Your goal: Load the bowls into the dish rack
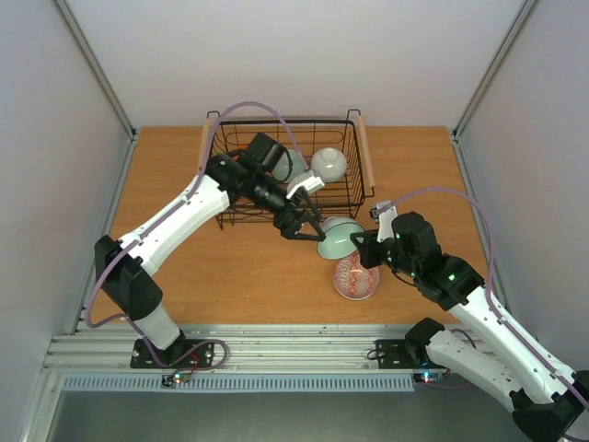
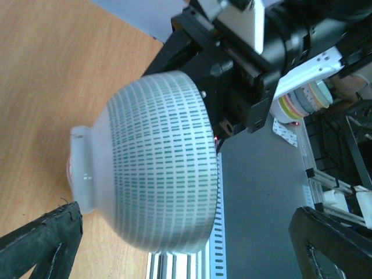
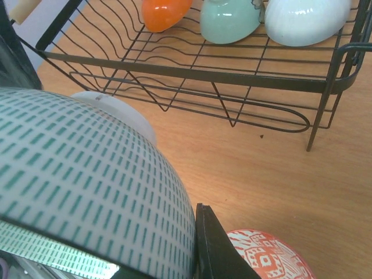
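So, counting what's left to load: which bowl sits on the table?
The red-patterned bowl: it alone rests on the table. The green-dashed bowl is in the right hand; the orange, mint and white bowls are in the rack.

This looks like a robot test lab. Plain white walls [image 1: 55, 92] box in a wooden table [image 1: 230, 267]. Two robot arms [image 1: 175, 216] are bolted to a metal rail [image 1: 294, 348].
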Robot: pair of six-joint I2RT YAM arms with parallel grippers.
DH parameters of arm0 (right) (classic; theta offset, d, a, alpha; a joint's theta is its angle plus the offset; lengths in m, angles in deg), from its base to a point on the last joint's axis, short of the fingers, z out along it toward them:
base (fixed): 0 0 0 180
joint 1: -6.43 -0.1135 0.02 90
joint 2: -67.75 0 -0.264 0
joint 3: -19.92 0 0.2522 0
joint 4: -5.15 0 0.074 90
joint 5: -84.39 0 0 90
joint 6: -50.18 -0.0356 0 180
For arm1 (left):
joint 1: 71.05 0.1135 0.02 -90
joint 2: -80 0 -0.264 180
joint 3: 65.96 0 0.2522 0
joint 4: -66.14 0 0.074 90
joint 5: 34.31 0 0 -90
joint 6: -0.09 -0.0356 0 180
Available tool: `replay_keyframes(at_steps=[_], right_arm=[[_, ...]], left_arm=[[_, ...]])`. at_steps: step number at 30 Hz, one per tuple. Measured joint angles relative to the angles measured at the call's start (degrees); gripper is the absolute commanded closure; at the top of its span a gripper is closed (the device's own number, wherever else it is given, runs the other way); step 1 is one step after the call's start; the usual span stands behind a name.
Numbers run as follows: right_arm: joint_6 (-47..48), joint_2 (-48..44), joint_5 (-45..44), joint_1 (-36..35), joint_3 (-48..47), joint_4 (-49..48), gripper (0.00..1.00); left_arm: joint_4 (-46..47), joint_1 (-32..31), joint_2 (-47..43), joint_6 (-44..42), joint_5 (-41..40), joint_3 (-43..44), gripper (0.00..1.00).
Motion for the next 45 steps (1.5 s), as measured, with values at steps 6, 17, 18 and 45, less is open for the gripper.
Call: replay_keyframes(at_steps=[6,17,18,45], right_arm=[[0.76,0.31,-0.59,0.17,0.11,0.63,0.99],[1.33,0.31,-1.14,0.39,0.22,1.44,0.99],[1.33,0.22,-1.11,0.44,0.22,1.29,0.99],[-2.43,0.68,-2.58,0.35,1.11,-1.36,0.99]], left_arm=[[0.79,-4.04,1.73,-0.5,-4.15,-1.53,0.03],[0.94,-5.14,2.47,-1.14,-7.85,-1.81,0.03],[0.94,-5.22,2.47,-1.16,-8.7,-2.05,0.03],[6.01,-4.85,5.33,7.87,-23.26,-3.91,1.0]])
